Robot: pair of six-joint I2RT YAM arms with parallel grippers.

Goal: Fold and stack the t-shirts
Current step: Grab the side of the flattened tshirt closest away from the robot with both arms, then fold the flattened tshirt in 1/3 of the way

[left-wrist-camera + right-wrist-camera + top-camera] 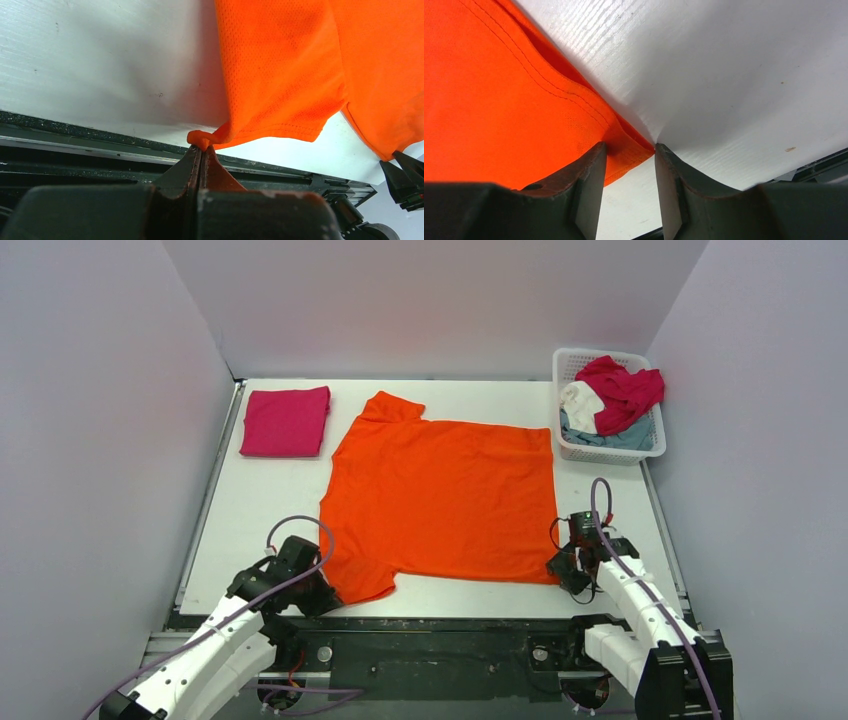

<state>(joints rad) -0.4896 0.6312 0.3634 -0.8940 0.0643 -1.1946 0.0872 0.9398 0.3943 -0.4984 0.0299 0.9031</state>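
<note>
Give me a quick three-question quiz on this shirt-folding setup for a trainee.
1. True or false: the left tool is shut on the orange t-shirt's sleeve.
2. Where does the folded magenta t-shirt lie? A on the orange one; B on the table, far left; C under the orange one.
3. Fill in: the right tool's jaws stand ____ around the orange hem corner.
Key: 1 true; 2 B; 3 open.
</note>
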